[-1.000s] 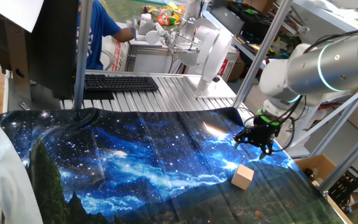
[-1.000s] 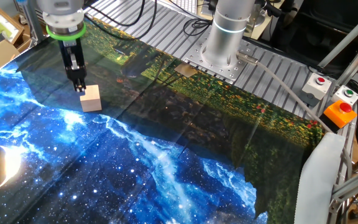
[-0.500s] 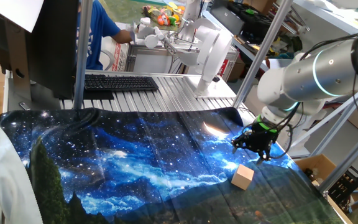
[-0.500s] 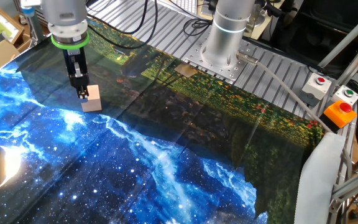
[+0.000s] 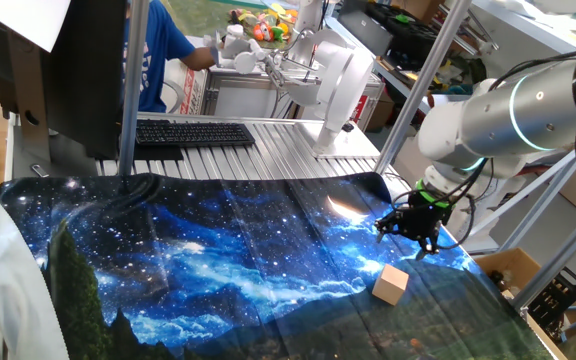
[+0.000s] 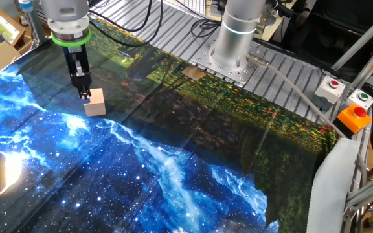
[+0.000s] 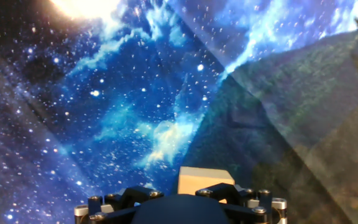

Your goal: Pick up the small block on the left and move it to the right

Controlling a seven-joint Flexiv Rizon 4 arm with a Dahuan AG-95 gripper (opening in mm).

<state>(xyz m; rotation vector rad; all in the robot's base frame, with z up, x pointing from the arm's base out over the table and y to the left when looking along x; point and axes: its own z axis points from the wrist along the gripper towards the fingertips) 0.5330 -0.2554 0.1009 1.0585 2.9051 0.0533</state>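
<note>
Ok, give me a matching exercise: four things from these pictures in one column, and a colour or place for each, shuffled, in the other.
Things:
1. small block
2. gripper
3. keyboard
4. cloth

Descriptions:
A. black, on the ribbed metal surface
B. starry blue print, spread over the table
C. pale tan, resting on the cloth
D. hanging above the cloth, next to the block

Pairs: 1-C, 2-D, 3-A, 4-B
</note>
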